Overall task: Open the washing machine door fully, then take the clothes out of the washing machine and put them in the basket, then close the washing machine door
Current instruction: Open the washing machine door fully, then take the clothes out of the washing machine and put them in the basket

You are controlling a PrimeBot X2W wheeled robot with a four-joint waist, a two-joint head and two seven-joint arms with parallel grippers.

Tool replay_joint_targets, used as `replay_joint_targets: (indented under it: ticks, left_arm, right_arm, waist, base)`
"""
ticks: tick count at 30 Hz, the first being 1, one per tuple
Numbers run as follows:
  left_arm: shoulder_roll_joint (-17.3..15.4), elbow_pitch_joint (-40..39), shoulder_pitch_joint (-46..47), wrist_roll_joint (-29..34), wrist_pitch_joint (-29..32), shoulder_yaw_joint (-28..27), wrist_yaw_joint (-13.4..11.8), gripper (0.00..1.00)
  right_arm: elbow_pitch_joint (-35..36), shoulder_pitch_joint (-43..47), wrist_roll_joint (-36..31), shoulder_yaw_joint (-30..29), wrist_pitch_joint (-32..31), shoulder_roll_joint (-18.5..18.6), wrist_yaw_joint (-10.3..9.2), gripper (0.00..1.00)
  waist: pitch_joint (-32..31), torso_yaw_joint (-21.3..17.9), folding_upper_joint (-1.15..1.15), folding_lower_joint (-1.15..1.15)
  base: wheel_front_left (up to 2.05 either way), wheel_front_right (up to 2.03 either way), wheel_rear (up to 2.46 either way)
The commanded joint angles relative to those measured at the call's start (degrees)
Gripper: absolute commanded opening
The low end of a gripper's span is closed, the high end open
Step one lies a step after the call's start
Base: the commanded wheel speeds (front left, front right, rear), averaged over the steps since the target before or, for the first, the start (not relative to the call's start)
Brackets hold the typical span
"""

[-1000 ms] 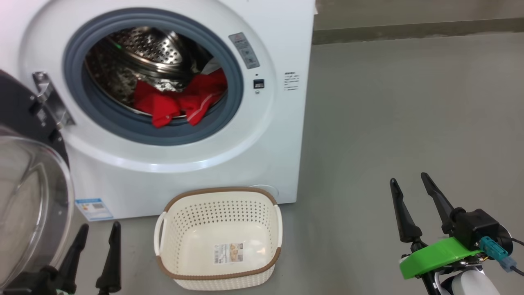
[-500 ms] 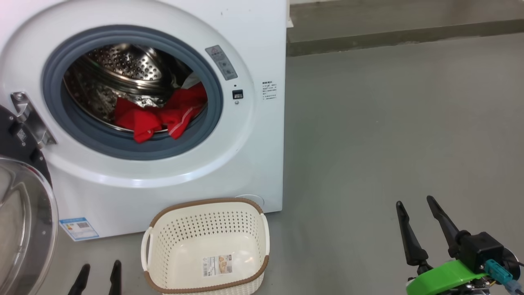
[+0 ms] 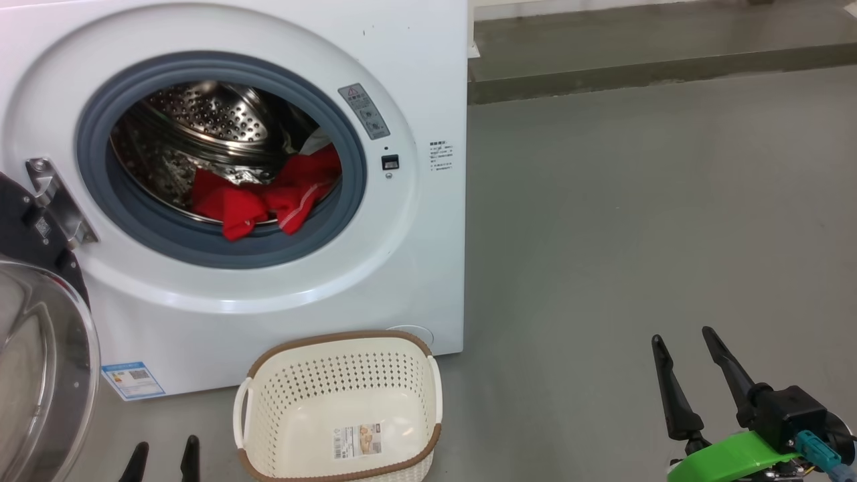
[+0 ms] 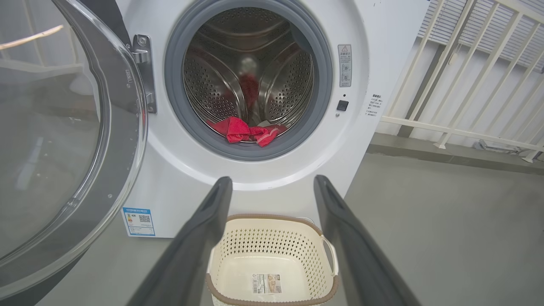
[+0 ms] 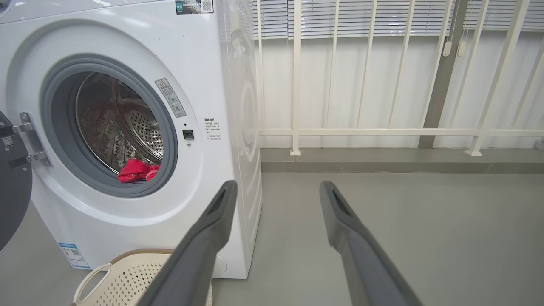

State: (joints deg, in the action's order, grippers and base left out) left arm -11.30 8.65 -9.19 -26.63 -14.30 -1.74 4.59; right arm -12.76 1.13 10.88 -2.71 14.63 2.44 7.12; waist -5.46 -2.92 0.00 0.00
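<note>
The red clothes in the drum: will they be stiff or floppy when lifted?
Probably floppy: the clothes lie crumpled, one end drooping over the grey ring. Likely light, being thin fabric. They seem tangled, so may come out together.

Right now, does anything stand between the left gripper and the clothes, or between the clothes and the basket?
Nothing visible does. The washing machine door is swung aside, so the open left gripper looks straight at the clothes in the drum. The basket stands on the floor just below the opening.

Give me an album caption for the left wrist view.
Open left gripper faces the washing machine: door swung open, red clothes in the drum, basket below.
</note>
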Motion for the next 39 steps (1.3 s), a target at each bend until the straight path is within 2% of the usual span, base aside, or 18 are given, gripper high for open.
replay_joint_targets:
  ticks: [1,12,16,19,29,34,39]
  left_arm:
    - [-0.74,-0.83,1.42,0.66,-0.69,-2.03,-0.06,1.00]
    - [-0.66,-1.26,1.18,2.30,-0.69,-2.39,-1.01,1.00]
    - [-0.29,-0.87,1.04,3.07,-0.70,-3.32,-3.44,1.00]
    - [-0.18,-0.72,1.10,3.35,-0.70,-3.28,-4.13,1.00]
    - [-0.27,-1.27,1.46,2.85,-0.70,-3.32,-4.46,1.00]
    - [-0.26,-2.99,1.39,1.97,-0.70,-3.29,-2.81,1.00]
    - [-0.40,-3.45,1.19,1.94,-0.57,-3.21,-3.17,1.00]
  right_arm:
    - [1.63,-0.83,-0.60,1.27,0.37,0.43,0.36,1.00]
    - [1.54,-0.51,-0.72,1.18,0.37,0.43,0.36,1.00]
    - [1.45,-0.47,-0.91,1.28,0.37,0.43,0.36,1.00]
    - [1.34,-0.49,-0.95,1.44,0.37,0.43,0.36,1.00]
    - [0.79,-1.04,-0.44,2.23,0.37,0.43,0.36,1.00]
    - [0.74,-1.18,-0.41,2.33,0.37,0.43,0.36,1.00]
    - [0.69,-1.23,-0.36,2.40,0.37,0.43,0.36,1.00]
  waist:
    - [-0.07,0.02,0.00,0.00]
    - [-0.01,0.10,0.00,0.00]
    - [0.02,0.02,0.00,0.00]
    - [0.07,-0.08,0.00,0.00]
    - [0.53,-0.30,0.00,0.00]
    - [0.65,-0.32,0.00,0.00]
    - [0.79,-0.37,0.00,0.00]
  base:
    - [0.00,0.00,0.00]
    - [0.00,0.00,0.00]
    - [0.17,-0.17,0.00]
    - [0.64,-0.64,0.00]
    - [1.52,-1.52,0.00]
    - [1.88,-1.86,-0.01]
    - [1.19,-1.19,0.00]
